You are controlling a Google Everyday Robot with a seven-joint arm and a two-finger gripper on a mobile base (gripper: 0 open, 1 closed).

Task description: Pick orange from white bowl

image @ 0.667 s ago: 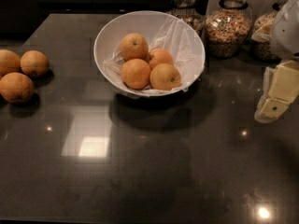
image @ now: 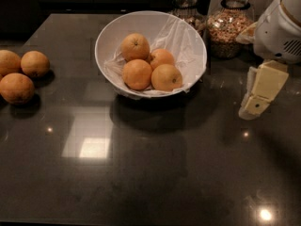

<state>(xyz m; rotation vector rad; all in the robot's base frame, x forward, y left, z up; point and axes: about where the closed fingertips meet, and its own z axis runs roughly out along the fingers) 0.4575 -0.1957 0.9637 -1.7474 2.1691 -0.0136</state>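
Tool (image: pixel 254 107) nearer, right of white bowl (image: pixel 112 33); four oranges (image: pixel 137 74).

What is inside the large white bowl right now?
Four round orange fruits lie on crinkled translucent plastic film in the glossy white bowl. Film and fruit hide its bottom. The cream claw hangs beside the bowl, outside it.

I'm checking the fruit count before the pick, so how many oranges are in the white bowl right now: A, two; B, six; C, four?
C: four oranges lie together in the white bowl, while the gripper hangs off to the bowl's right, apart from it.
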